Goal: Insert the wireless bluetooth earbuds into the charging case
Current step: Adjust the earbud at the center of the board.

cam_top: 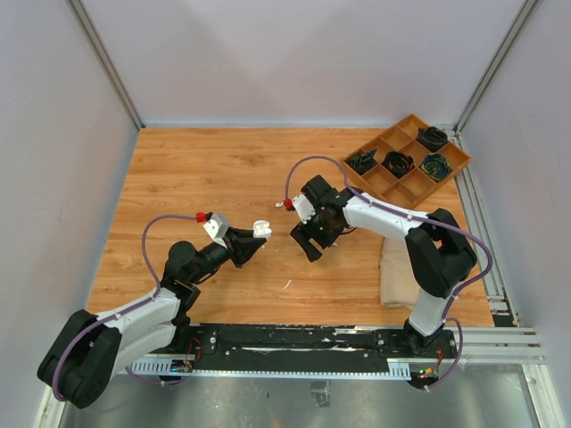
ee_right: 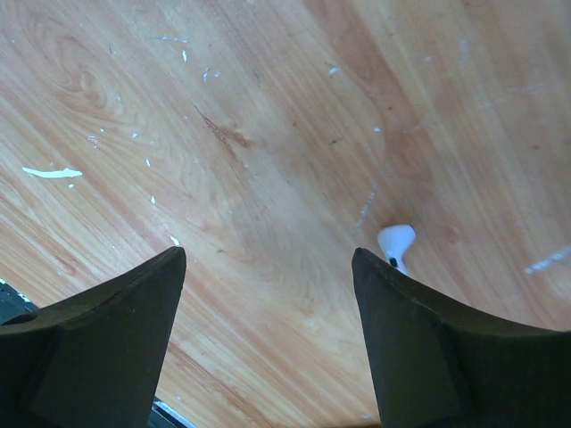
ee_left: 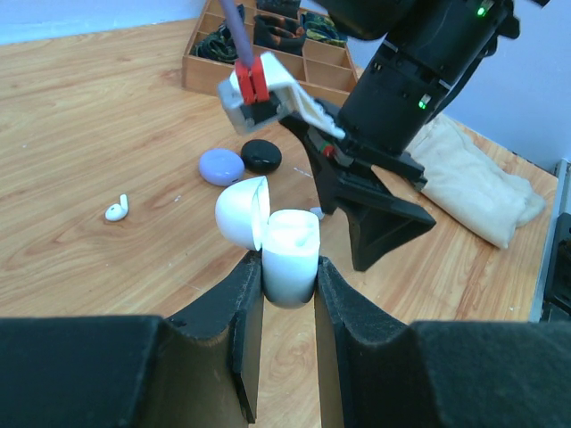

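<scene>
One earbud (ee_right: 395,242), unseen overhead, lies by spread right gripper (ee_right: 268,259); left gripper (ee_left: 288,266) clamps case (ee_left: 291,241).

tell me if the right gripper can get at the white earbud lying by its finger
Probably yes: the right gripper is open over the wooden table, and the white earbud lies uncovered just beside one finger, so a small sideways shift should bracket it.

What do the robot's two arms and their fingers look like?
The left arm and right arm have white shells with black joints. A thin purple cable loops along each to a red plug at the wrist. The fingers are black, flat-faced wedges.
</scene>
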